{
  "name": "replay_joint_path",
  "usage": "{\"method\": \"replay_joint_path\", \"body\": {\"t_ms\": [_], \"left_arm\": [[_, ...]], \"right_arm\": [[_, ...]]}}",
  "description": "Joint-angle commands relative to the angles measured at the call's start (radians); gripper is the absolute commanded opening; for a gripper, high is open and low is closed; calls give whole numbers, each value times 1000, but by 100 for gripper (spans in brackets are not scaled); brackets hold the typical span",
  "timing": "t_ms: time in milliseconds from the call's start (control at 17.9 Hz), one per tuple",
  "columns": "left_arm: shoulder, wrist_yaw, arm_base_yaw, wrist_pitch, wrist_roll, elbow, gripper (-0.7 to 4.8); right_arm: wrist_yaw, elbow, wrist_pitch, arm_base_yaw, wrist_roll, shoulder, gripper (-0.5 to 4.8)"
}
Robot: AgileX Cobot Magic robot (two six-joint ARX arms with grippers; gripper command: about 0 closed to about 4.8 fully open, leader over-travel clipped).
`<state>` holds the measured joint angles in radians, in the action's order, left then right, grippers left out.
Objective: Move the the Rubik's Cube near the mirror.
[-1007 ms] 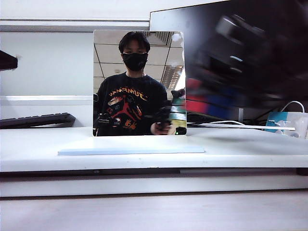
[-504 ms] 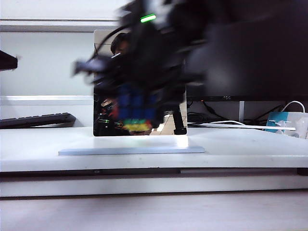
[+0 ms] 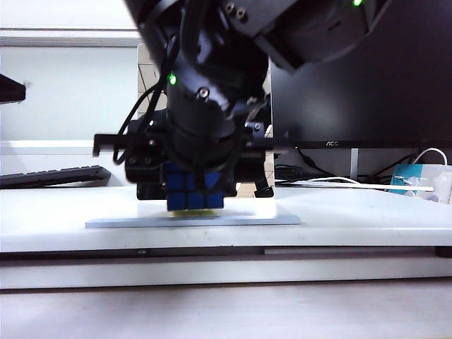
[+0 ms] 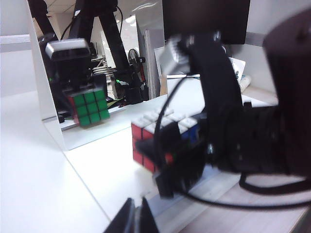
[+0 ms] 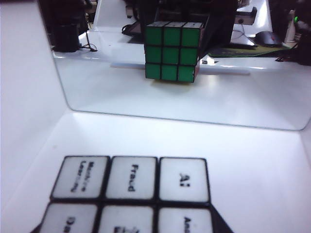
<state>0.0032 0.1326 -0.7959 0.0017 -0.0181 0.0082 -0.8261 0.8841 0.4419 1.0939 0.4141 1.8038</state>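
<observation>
White bench [image 3: 367, 219] fills the middle of the exterior view, its raised shelf running left to right, with a pale wall behind. At the far right stands one black monitor [image 3: 367, 70]; at the far left lies one dark keyboard [image 3: 53, 176]; a tangle of white cable [image 3: 424, 159] sits at the far right edge.

One mirror [image 5: 272, 104] stands upright on its flat pale-blue base plate [image 3: 275, 219], centre of the bench, mostly hidden in the exterior view by my right arm. One Rubik's Cube [image 3: 194, 192] is present, plus its green-faced reflection in the glass. The cube sits directly in front of the mirror, over the base plate; whether its underside touches the plate I cannot tell. Its blue face looks toward the exterior camera, its white lettered face [image 5: 131, 187] upward, its red face [image 4: 143, 153] to the side.

My right claw [image 3: 194, 180] comes down from above and is clamped on the cube, one black finger [image 4: 177, 167] lying against each of two opposite sides. My left claw [image 4: 136, 221] shows only as two dark tips close together at the near edge of its own wrist view, well apart from the cube and holding nothing; whether its jaws are fully closed I cannot tell.
</observation>
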Motion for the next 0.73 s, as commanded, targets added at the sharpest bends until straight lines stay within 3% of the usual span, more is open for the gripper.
{"method": "replay_joint_path", "body": {"t_ms": [56,112,168,224,280,448,671,727], "left_arm": [[0,-2,0,6,3,1,22],[0,-2,0,6,3,1,22],[0,-2,0,6,3,1,22],[0,-2,0,6,3,1,22],[0,-2,0,6,3,1,22],[0,-2,0,6,3,1,22],[0,-2,7,6,3,1,22],[0,-2,22,6,3,1,22]], "right_arm": [[-13,6,30,-1,10,0,280],[-14,6,37,-1,9,0,281],[-13,6,37,-1,9,0,317],[-13,6,37,-1,4,0,455],[-14,6,37,-1,1,-1,479],[-53,6,33,0,-23,-37,479],[-68,6,-4,35,-226,-285,461],[-79,5,-18,42,-278,-352,317]]}}
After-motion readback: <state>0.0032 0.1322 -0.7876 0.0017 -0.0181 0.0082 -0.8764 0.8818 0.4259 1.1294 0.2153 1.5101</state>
